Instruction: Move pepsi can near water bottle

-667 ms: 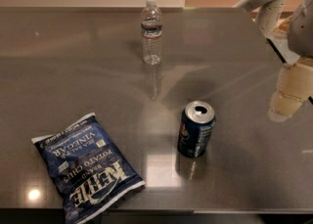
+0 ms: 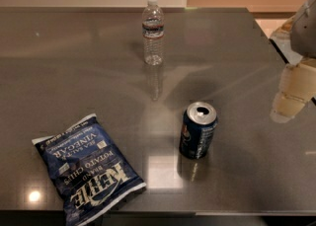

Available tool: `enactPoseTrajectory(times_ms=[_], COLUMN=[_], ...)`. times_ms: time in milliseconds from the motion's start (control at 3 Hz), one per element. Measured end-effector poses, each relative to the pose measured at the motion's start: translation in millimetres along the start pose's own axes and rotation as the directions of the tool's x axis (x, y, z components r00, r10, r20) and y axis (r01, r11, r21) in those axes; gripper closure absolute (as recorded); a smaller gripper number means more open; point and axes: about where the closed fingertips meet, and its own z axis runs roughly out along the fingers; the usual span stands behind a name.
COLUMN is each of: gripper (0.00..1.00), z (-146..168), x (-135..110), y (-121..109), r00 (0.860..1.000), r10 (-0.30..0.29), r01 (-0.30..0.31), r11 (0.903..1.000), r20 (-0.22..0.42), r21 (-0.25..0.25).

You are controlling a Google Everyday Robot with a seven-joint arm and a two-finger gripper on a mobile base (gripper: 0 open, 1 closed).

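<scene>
The pepsi can (image 2: 198, 131) stands upright on the dark grey table (image 2: 79, 77), front right of centre, its silver top open. The water bottle (image 2: 153, 32) stands upright at the back centre, well behind and a little left of the can. My gripper (image 2: 289, 102) hangs at the right edge of the view, above the table, to the right of the can and clear of it. It holds nothing that I can see.
A flat blue chip bag (image 2: 88, 167) with white lettering lies at the front left. The table's right edge (image 2: 276, 52) runs just behind the gripper, with a pale floor beyond it. A wall stands behind the table.
A white arm beyond the table has moved out of the top right corner. The cream finger, the can, the bottle and the bag sit where they were.
</scene>
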Motion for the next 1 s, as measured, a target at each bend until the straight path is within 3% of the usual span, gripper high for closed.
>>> enactPoseTrajectory(times_ms=[333,667,1000], gripper=[0.0,0.0,0.0], z=[9,31,44], x=[-12,-40,-56], y=[14,53,77], r00=[0.998,0.976,0.952], r10=[-0.047,-0.148,-0.191], r01=[0.049,0.167,0.232], r11=[0.9983,0.9796,0.9603], r20=[0.042,0.157,0.239], r21=[-0.032,-0.112,-0.156])
